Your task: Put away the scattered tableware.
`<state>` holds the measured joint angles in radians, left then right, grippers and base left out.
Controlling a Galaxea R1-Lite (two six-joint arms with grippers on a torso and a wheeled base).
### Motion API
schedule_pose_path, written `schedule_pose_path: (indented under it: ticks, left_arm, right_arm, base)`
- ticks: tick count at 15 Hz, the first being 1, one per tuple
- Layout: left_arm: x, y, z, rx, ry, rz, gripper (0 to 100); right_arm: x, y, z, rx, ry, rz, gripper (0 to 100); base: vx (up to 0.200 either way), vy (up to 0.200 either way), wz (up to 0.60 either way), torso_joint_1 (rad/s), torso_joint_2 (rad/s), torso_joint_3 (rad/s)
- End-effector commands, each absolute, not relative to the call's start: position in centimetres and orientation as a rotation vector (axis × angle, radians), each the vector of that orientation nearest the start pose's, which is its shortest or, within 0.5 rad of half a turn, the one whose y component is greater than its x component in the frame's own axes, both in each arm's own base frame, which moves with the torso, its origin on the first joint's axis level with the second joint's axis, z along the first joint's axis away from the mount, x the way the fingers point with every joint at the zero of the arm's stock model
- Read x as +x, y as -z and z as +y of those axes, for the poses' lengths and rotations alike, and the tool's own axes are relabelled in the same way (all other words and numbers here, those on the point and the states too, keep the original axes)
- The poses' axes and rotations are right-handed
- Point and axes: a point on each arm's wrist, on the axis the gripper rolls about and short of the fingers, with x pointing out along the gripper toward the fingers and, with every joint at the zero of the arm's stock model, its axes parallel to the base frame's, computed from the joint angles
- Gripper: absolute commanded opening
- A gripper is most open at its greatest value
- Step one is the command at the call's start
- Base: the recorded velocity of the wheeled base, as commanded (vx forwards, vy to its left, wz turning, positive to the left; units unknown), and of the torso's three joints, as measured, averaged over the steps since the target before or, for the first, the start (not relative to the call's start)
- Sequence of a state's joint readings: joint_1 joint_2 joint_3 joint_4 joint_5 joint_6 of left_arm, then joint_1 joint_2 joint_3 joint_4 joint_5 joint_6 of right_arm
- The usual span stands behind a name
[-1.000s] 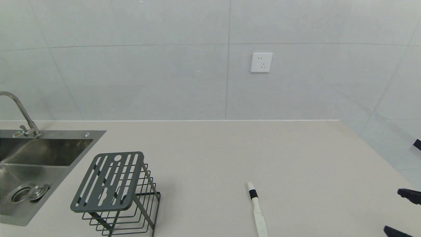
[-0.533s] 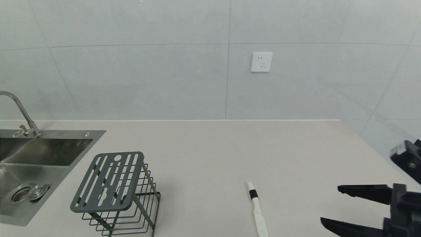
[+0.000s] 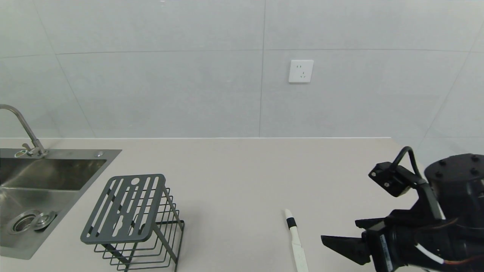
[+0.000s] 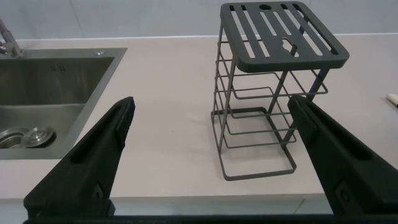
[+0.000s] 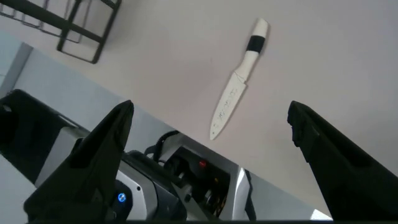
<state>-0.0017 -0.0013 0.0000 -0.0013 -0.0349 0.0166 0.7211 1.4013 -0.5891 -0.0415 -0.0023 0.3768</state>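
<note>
Farthest left, well away from the right pincer (image 3: 340, 230): a steel sink (image 3: 56, 166) set into the pale worktop (image 3: 242, 170), with a curved tap (image 3: 22, 128) at its back edge. Next along, a dark grey wire rack (image 3: 128, 211) with a slotted top, upright on the worktop near the sink's right rim. From the left wrist, stands ahead of the left pincer (image 4: 211, 102), right of centre, its right side partly hidden by the right finger's tip. Spread wide, that pincer, gripping nothing. Rack and sink unmoved since a second ago.

Then the knife (image 3: 297, 245) — white, with a black band round the handle — flat on the worktop, handle end toward the wall (image 3: 170, 75), blade toward the near edge. Same spot as in both earlier pictures. Just left of the right pincer's tips, near but not touching. From the right wrist, shows out ahead of the gap between the fingers (image 5: 93, 162).

Rightmost, the right pincer itself: opened wide, nothing held, tips pointing left toward the knife. A second ago, only the very tips at the right edge of the head view; half a second ago, farther in. Now come well over the worktop, with the wrist and its small camera in view too, and the gap to the knife much smaller. On the wall behind, above and left of this pincer, a white socket (image 3: 301, 71).
</note>
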Motion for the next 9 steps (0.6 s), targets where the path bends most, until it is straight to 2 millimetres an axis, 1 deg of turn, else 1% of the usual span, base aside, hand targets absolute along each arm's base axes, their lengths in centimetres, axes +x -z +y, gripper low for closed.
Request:
schedule_pose_path:
  ticks: [1, 3, 5, 6, 7, 8, 9]
  left_arm:
    - [-2.3, -7.6, -0.1, 0.02, 0.037, -0.002, 100]
    - [-2.3, -7.6, -0.1, 0.02, 0.037, -0.002, 100]
    - [-2.3, -7.6, -0.1, 0.02, 0.038, -0.002, 100]
    - [-2.3, -7.6, -0.1, 0.02, 0.038, -0.002, 100]
    - [-2.3, -7.6, -0.1, 0.02, 0.038, -0.002, 100]
    - [-2.3, -7.6, -0.1, 0.02, 0.037, -0.002, 100]
    - [-2.3, -7.6, -0.1, 0.018, 0.038, -0.002, 100]
  right_arm:
    - [16.3, -13.2, 14.9, 0.011, -0.49, 0.916, 100]
    - [16.8, -12.2, 15.7, -0.024, -0.471, 0.947, 100]
    - [18.1, -11.2, 16.9, -0.042, -0.445, 0.973, 100]
    - [18.7, -10.3, 17.5, -0.042, -0.422, 1.003, 100]
    - [18.7, -10.3, 17.5, -0.042, -0.422, 1.003, 100]
    - [19.0, -9.4, 17.9, -0.059, -0.407, 1.033, 100]
    - [19.0, -9.2, 18.1, -0.056, -0.403, 1.04, 100]
  base:
    - [0.0, 0.0, 0.0, 0.0, 0.0, 0.0]
    - [0.0, 0.0, 0.0, 0.0, 0.0, 0.0]
    - [0.0, 0.0, 0.0, 0.0, 0.0, 0.0]
    - [0.0, 0.0, 0.0, 0.0, 0.0, 0.0]
    - [0.0, 0.0, 0.0, 0.0, 0.0, 0.0]
    - [0.0, 0.0, 0.0, 0.0, 0.0, 0.0]
    - [0.0, 0.0, 0.0, 0.0, 0.0, 0.0]
